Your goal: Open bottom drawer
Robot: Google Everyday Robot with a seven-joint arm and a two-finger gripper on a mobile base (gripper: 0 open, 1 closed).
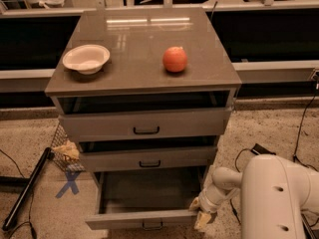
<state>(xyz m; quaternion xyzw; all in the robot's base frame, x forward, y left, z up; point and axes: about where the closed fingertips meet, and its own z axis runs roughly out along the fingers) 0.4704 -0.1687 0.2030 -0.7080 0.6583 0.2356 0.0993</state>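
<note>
The bottom drawer point(144, 217) of the grey cabinet point(144, 78) stands pulled out, showing its plain grey inside and a small black handle on its low front panel. My gripper point(201, 212) is at the drawer's right front corner, beside the front panel, at the end of my white arm point(271, 195). The middle drawer point(148, 159) and the top drawer point(144, 123) stand slightly out above it.
A white bowl point(85, 59) and an orange fruit point(175, 59) sit on the cabinet top. A wire basket point(64, 152), a black pole point(25, 188) and a blue X mark point(69, 183) are on the floor at the left. Cables point(299, 133) lie at the right.
</note>
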